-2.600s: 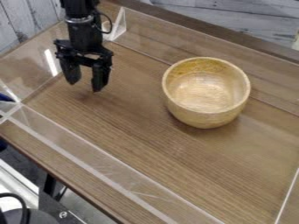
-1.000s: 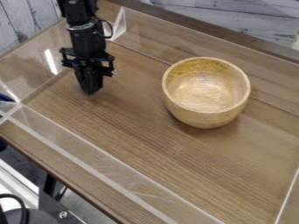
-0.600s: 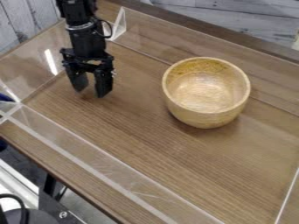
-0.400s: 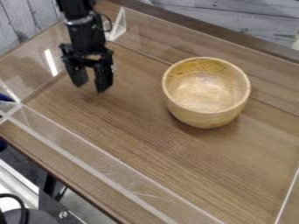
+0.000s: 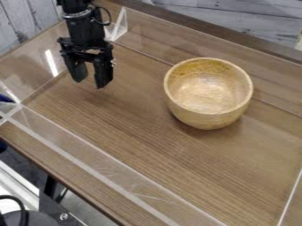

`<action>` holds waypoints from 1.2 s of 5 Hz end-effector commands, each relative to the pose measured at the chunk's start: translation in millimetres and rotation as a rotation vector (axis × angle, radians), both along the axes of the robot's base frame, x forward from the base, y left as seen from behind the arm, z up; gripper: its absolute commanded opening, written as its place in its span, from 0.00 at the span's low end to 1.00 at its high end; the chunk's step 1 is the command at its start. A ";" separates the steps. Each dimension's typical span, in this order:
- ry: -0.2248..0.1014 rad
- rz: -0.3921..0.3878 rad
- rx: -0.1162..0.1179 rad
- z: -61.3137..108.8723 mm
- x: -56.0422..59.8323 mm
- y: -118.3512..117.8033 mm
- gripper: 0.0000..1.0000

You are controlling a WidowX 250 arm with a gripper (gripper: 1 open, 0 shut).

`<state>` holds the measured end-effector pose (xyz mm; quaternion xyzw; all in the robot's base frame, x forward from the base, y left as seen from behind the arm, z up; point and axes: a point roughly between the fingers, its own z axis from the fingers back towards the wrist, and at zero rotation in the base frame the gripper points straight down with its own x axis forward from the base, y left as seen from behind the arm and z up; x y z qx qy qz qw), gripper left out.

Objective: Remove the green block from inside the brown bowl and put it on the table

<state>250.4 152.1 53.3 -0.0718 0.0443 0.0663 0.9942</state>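
The brown bowl stands on the right half of the table, and its inside shows only bare wood. The green block does not show anywhere in this view. My black gripper hangs at the far left of the table, well apart from the bowl, pointing down. Its fingers are spread open, and I see nothing between them. The fingertips sit a little above the tabletop.
Low clear acrylic walls edge the tabletop, one close to the gripper's left side. A small tan triangular piece stands behind the gripper at the back wall.
The gripper was shut with its tips down at the tabletop a second ago; it has since opened and risen slightly. The bowl has not moved.
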 end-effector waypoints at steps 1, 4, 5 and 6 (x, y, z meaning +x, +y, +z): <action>-0.067 0.008 0.052 21.8 6.6 8.1 1.00; -0.064 0.009 0.061 22.1 7.7 9.8 1.00; -0.064 0.010 0.064 22.6 8.2 10.4 1.00; -0.064 0.011 0.068 22.7 9.0 11.3 1.00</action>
